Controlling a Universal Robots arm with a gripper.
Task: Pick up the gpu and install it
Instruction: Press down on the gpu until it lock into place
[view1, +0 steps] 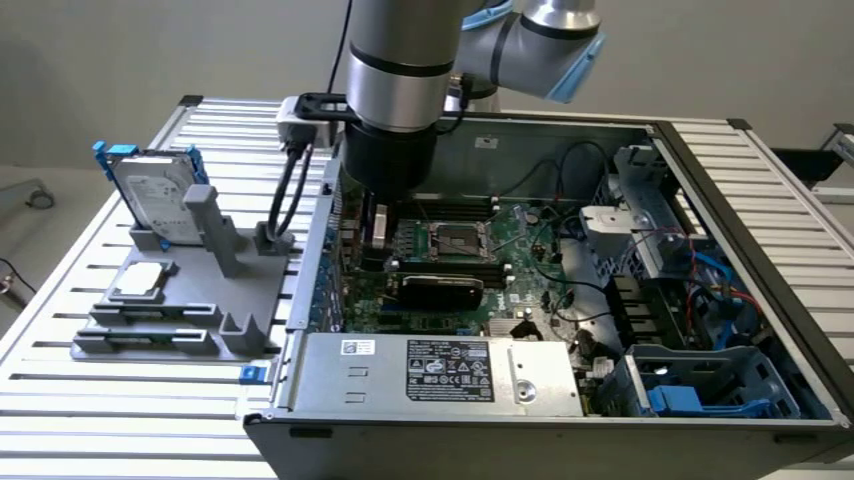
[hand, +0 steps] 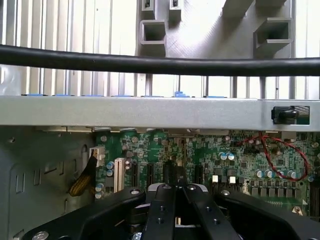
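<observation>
The gpu (view1: 441, 290), a black rounded shroud on a green board, sits on the motherboard (view1: 521, 250) inside the open computer case, just in front of the CPU socket. The arm (view1: 394, 120) reaches down into the case at the exterior view's left of the gpu, and the gripper shows there below its wrist. In the wrist view my gripper (hand: 175, 186) is shut, its black fingers (hand: 160, 210) pressed together above the row of expansion slots (hand: 150, 175). I cannot tell whether the fingertips touch the card.
A grey holder (view1: 174, 300) left of the case carries a silver hard drive with blue frame (view1: 154, 190) and a small silver chip (view1: 143, 280). The case wall (hand: 150, 111), a black cable (hand: 150, 62), the power supply (view1: 441, 370) and a drive cage (view1: 707, 385) hem in the board.
</observation>
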